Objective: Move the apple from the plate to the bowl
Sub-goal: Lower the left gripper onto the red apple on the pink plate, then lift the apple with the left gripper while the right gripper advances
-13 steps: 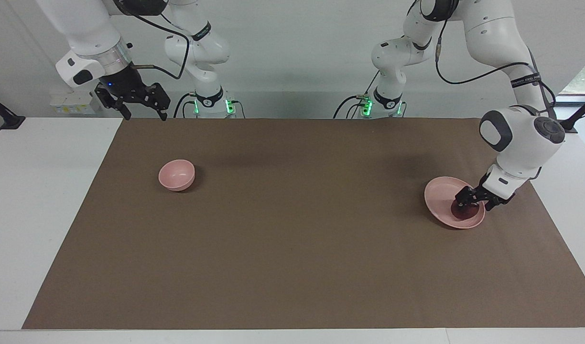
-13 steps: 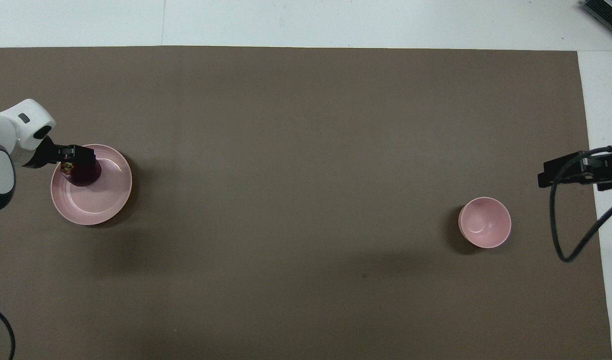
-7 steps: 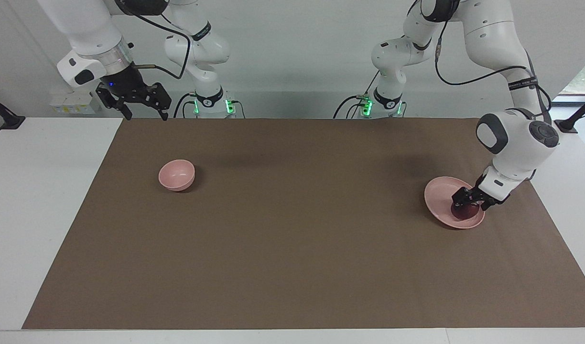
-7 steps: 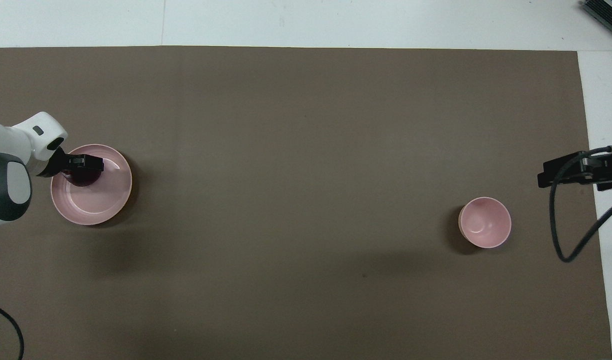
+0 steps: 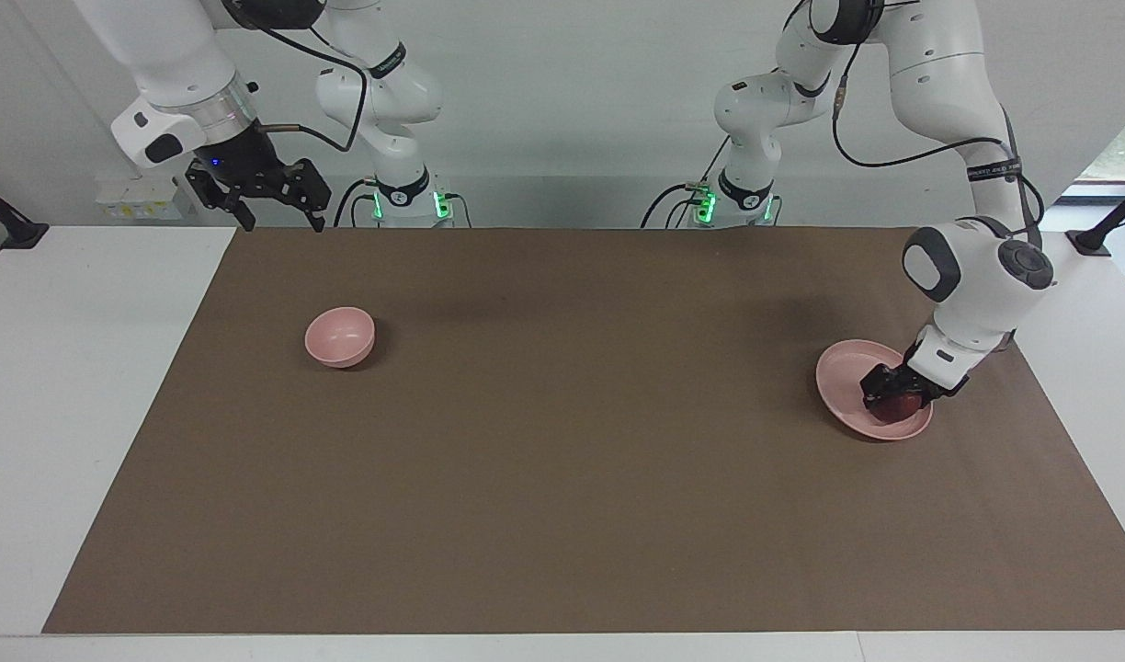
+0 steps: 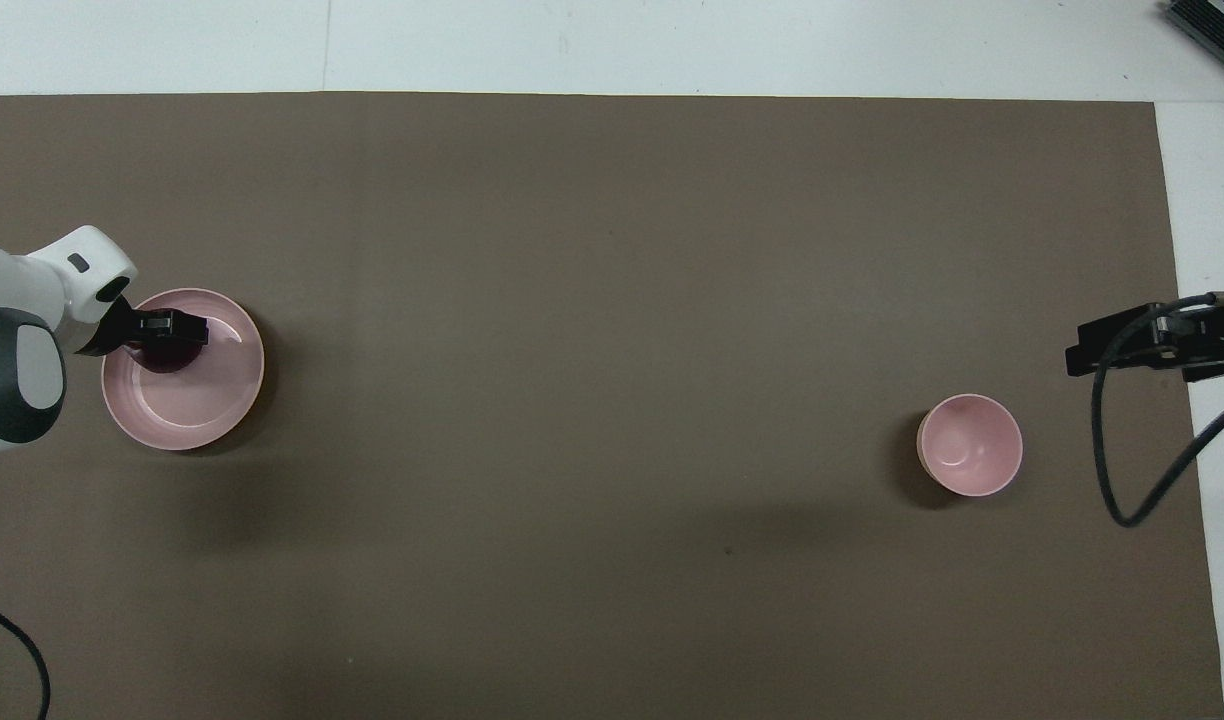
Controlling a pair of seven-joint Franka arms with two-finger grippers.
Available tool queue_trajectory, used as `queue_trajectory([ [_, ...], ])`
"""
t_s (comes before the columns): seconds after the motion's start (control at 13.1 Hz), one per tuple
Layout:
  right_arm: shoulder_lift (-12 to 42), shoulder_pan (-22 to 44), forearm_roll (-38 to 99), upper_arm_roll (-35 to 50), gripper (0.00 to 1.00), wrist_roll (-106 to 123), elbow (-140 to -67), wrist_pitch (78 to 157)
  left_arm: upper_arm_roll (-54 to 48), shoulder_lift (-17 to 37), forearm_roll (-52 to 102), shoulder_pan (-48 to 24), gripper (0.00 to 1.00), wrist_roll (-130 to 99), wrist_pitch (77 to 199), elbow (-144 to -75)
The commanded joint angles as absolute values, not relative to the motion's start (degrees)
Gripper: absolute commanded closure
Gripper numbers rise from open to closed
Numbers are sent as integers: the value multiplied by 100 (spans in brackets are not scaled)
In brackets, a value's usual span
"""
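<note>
The dark red apple (image 5: pixel 898 411) lies on the pale pink plate (image 5: pixel 843 368) at the left arm's end of the brown mat. My left gripper (image 5: pixel 893 393) is down on the plate, right at the apple and covering its top. In the overhead view the left gripper (image 6: pixel 172 330) hides most of the apple (image 6: pixel 167 358) on the plate (image 6: pixel 187 410). The small pink bowl (image 5: pixel 340 336) stands empty at the right arm's end, also in the overhead view (image 6: pixel 970 444). My right gripper (image 5: pixel 282 223) waits open and raised over the mat's edge, also seen from overhead (image 6: pixel 1122 345).
A brown mat (image 5: pixel 562 460) covers most of the white table. A black cable (image 6: pixel 1112 470) hangs from the right arm beside the bowl. A dark object (image 6: pixel 1212 25) lies at the table's corner farthest from the robots.
The left gripper has shifted a little along the plate and settled lower onto the apple. The apple stays on the plate. The right arm has barely moved.
</note>
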State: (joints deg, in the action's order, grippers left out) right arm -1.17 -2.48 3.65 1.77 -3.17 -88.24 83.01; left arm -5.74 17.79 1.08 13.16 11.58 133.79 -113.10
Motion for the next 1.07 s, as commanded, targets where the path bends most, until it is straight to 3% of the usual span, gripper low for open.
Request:
queue_trajectory([
  [0.0,-264,-281,623,211,0,-466,-8982,8306,-606,1705,-9,1397,100,1195,13289,-11400],
  [0.46,-395,-264,1781,263,0,-1149,-9219,8104,-633,1635,0,1310,100,1380,13071,-10899],
  [0.99,-255,105,3381,299,0,-3170,-9316,8226,-817,1495,1175,1274,100,1319,10803,-9598],
])
